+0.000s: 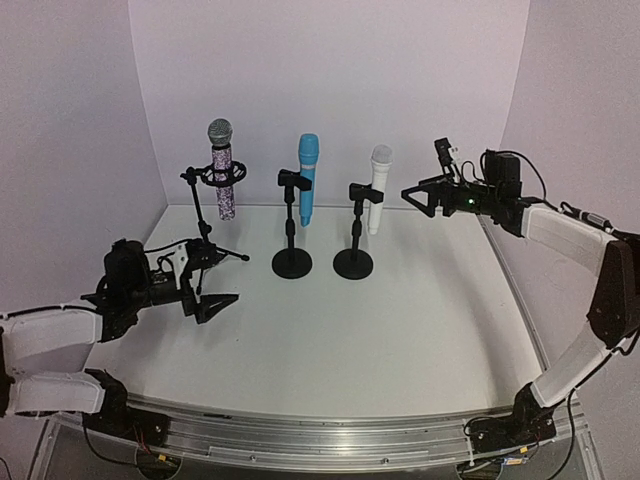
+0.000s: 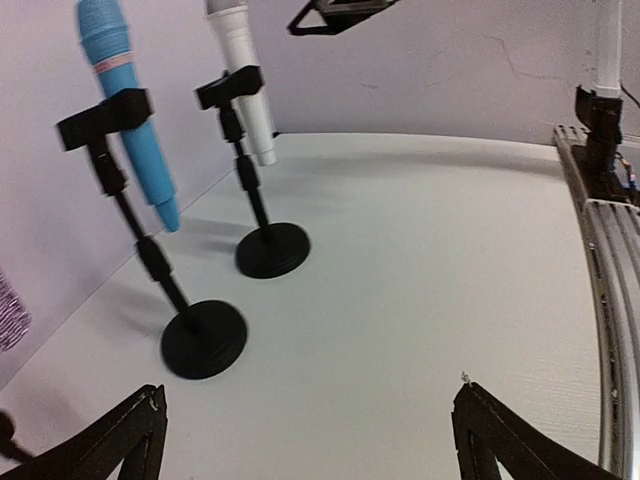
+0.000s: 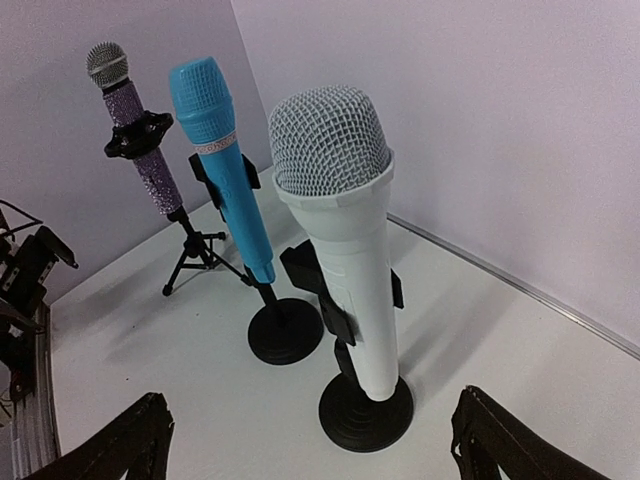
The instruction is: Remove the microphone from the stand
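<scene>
Three microphones stand clipped in stands at the back of the table. A glittery purple one point(image 1: 223, 175) sits on a tripod stand point(image 1: 205, 235), a blue one point(image 1: 307, 180) on a round-base stand point(image 1: 292, 262), and a white one point(image 1: 378, 190) on a round-base stand point(image 1: 353, 263). My right gripper point(image 1: 416, 190) hovers open just right of the white microphone point(image 3: 345, 250), level with its middle, touching nothing point(image 3: 310, 400). Low at the left, near the tripod, my left gripper point(image 1: 225, 277) is open and empty point(image 2: 310, 400). It faces the blue microphone point(image 2: 125, 110) and the white one point(image 2: 245, 70).
White walls close in the table at the back and on both sides. An aluminium rail point(image 1: 320, 435) runs along the near edge. The tripod's legs point(image 3: 195, 255) spread over the table beside my left arm point(image 3: 25, 270).
</scene>
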`<state>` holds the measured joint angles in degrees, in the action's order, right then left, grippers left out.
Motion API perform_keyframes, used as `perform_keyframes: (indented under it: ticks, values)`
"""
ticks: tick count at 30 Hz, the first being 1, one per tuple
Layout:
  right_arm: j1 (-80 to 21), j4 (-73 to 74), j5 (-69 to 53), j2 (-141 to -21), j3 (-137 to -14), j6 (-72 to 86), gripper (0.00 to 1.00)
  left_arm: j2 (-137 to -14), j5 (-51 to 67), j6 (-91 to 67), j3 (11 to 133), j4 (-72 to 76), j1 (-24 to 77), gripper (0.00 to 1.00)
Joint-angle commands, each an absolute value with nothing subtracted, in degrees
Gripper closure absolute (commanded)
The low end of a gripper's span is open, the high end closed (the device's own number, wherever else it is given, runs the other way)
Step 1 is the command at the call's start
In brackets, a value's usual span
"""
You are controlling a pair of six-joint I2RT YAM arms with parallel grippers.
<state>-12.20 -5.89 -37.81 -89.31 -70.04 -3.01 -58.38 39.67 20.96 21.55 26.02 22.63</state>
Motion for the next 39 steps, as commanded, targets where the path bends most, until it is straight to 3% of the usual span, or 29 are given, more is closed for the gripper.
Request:
perform_keyframes:
  ticks: [1, 7, 13, 15, 22, 31, 39]
  values:
    - [-12.66, -6.72, -41.34, -91.48, -73.24, -4.06, 0.05, -71.64, 37.53, 22.44, 33.61, 24.69, 31.95, 0.0]
    - [-12.65, -10.47, -40.13, -91.0, -71.69, -2.58, 0.05, -92.21, 37.2, 16.57, 50.67, 31.25, 39.14, 0.04]
    - [-12.66, -14.15, -38.4, -89.29, -68.23, -0.44, 0.06, -108.97, 26.31, 8.79, 65.21, 38.8, 44.49, 0.27]
    - [-12.6, -15.01, -37.46, -88.0, -66.94, -0.44, 0.06, -113.56, 21.22, 6.94, 69.68, 40.4, 46.33, 0.3]
    - [-12.62, -15.72, -35.33, -82.61, -62.05, -0.83, 0.06, -124.81, 4.46, -1.2, 80.34, 42.76, 47.69, 0.27]
    - [-12.65, -16.32, -36.07, -81.57, -61.21, -0.73, 0.06, -134.28, 0.91, -1.37, 88.76, 44.64, 47.72, 0.23]
    - [-12.66, -16.69, -38.36, -83.22, -62.95, 1.35, 0.06, -144.28, -3.85, -0.09, 100.51, 46.59, 47.71, 0.3]
